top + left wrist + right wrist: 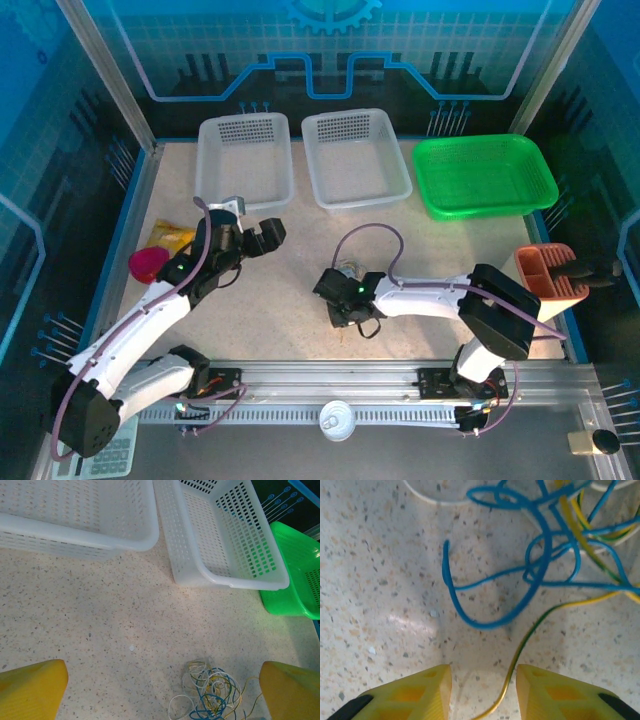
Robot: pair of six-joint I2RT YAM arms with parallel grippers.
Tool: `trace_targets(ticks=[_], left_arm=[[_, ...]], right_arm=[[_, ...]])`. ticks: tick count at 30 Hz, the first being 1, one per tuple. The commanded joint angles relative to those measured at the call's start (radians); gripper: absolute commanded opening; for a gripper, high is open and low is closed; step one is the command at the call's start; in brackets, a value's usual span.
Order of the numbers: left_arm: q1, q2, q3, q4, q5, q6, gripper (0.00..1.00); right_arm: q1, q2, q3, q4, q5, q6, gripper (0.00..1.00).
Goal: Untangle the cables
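Up close, right claw [482, 680] half-spread astride yellow-green cable [521, 646], seemingly untouched, left claw [164, 687] spread wide.

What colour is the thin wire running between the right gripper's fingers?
The thin wire is yellow shading to green, clearest in the right wrist view.

Table [100, 620]: beige, with small dark and brown specks.
Cables [540, 555]: blue, yellow and white strands mixed together.
Strand between the fingers of the right gripper [484, 680]: yellow near the fingers, going to green farther ahead.
Right gripper fingers [420, 690]: yellow, black at the outer corners.
Left gripper [162, 669] fingers [30, 690]: plain yellow.
White baskets [75, 535], ahead of the left gripper: milky white, with rows of small slots.
Green basket [300, 580], ahead to its right: bright green, same slot pattern.
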Motion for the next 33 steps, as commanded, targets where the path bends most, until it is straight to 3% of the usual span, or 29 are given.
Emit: trace_targets(ticks=[1, 5, 8, 19, 27, 33], left_arm=[[-0.010, -0.014, 0.019, -0.015, -0.016, -0.006, 0.99], [-0.013, -0.016, 0.018, -0.013, -0.020, -0.007, 0.99], [-0.015, -0.016, 0.018, -0.015, -0.022, -0.008, 0.99], [-0.018, -0.016, 0.014, 0.005, 0.000, -0.031, 0.99], [-0.019, -0.024, -0.001, 0.110, 0.132, -0.067, 0.99], [-0.018, -0.041, 0.002, 0.177, 0.251, -0.114, 0.99]], right_arm=[[-0.029, 0.017, 0.031, 0.036, -0.010, -0.018, 0.34], [-0.064, 0.014, 0.026, 0.067, -0.043, -0.036, 0.19], [-0.087, 0.001, 0.024, 0.086, -0.077, -0.050, 0.00], [-0.235, -0.174, 0.028, 0.210, -0.308, -0.060, 0.00], [-0.391, -0.221, 0.091, 0.372, -0.493, 0.048, 0.00], [-0.425, -0.225, 0.141, 0.501, -0.545, 0.159, 0.00]])
